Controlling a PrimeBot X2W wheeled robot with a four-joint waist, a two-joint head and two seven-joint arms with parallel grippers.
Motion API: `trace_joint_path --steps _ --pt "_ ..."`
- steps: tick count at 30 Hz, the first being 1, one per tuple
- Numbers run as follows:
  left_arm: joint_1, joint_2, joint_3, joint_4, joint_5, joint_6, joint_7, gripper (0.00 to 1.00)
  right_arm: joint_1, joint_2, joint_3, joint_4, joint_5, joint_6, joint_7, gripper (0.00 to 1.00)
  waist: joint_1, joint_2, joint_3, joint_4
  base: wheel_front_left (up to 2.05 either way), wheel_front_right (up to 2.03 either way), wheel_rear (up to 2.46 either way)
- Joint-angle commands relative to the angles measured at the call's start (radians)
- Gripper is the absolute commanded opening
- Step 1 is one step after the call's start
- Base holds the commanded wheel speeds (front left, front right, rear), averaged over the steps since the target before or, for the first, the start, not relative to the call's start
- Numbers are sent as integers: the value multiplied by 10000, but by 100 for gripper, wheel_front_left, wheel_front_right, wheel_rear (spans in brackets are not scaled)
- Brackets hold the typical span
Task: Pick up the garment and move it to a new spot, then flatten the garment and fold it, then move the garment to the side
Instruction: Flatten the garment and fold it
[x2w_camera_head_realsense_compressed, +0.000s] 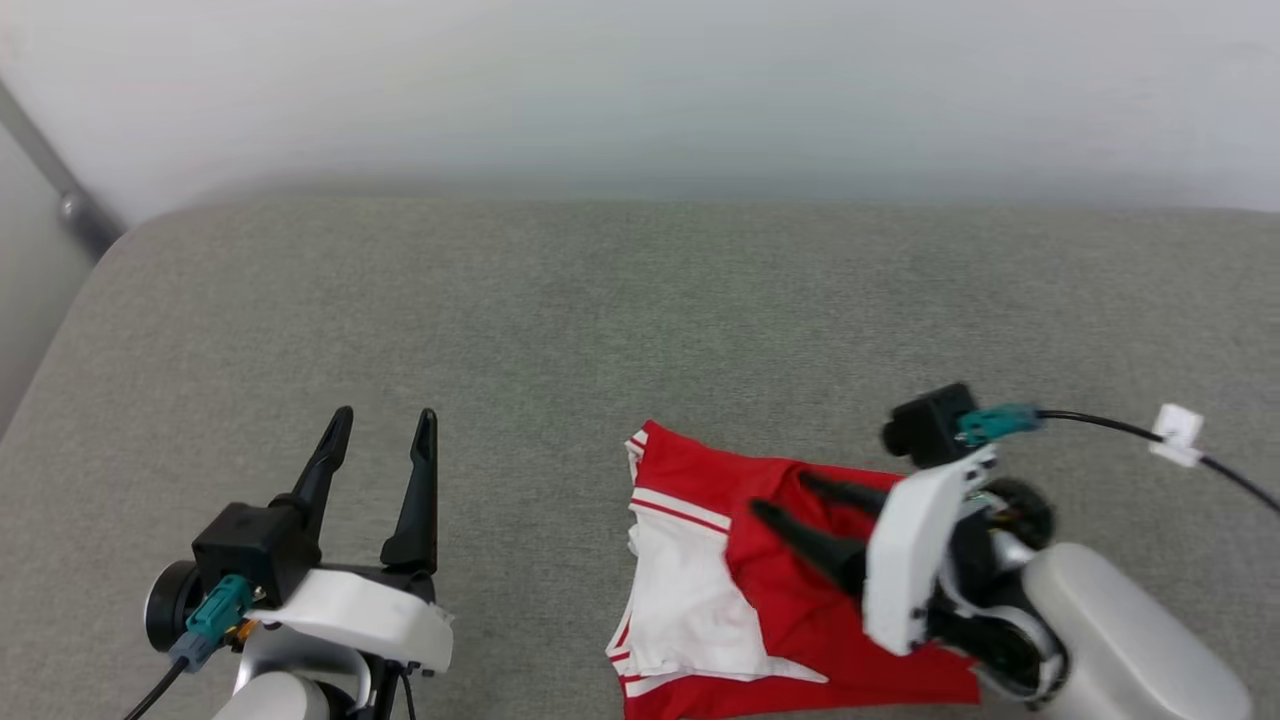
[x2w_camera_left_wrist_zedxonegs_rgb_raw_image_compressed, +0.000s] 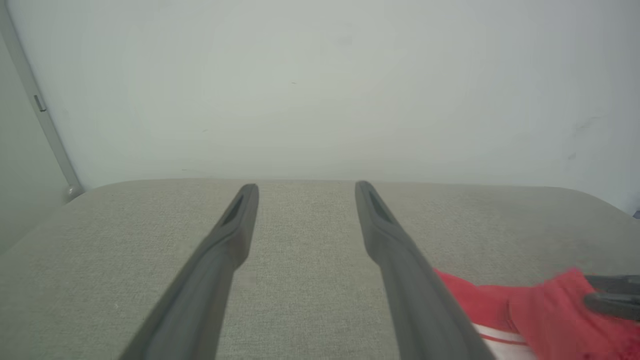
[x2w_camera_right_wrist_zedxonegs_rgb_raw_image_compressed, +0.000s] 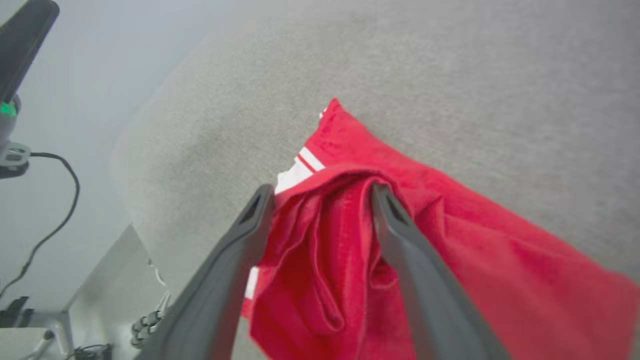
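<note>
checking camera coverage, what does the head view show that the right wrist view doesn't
Head view: the right arm's pale forearm and a white tag on its cable. Right wrist view: loose cables below the surface's edge. Both: the garment, the grey padded surface, and the right end effector, open over the red cloth.

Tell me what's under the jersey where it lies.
The jersey lies on the grey padded surface, which shows around it. Its folded red and white layers hide what is directly beneath, so anything tucked under cannot be seen.
</note>
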Motion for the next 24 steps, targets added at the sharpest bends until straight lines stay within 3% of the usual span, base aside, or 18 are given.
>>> trace_joint_path --steps 1,7,12,19,24 --pt "149 41 18 -6 -33 50 -51 100 -89 -393 -31 -76 -532 -4 -384 100 0 0 -121 -207 0 0 0" --pt "459 166 193 -103 -115 261 -58 100 636 -1077 -1231 -296 -2329 -4 -1930 100 0 0 -363 -680 0 0 0" --pt "752 237 233 -225 -108 381 -76 100 1556 -1213 -3112 -1100 -3539 -4 -2889 100 0 0 -564 -842 0 0 0" --pt "1162 362 320 -353 -109 636 -92 100 3428 -412 -5629 -2777 -5028 -4 -3753 100 0 0 -854 -903 0 0 0" --pt "1442 345 349 -369 61 776 -165 100 4615 340 -6329 -3539 -5531 -4 -3879 100 0 0 -997 -902 0 0 0"
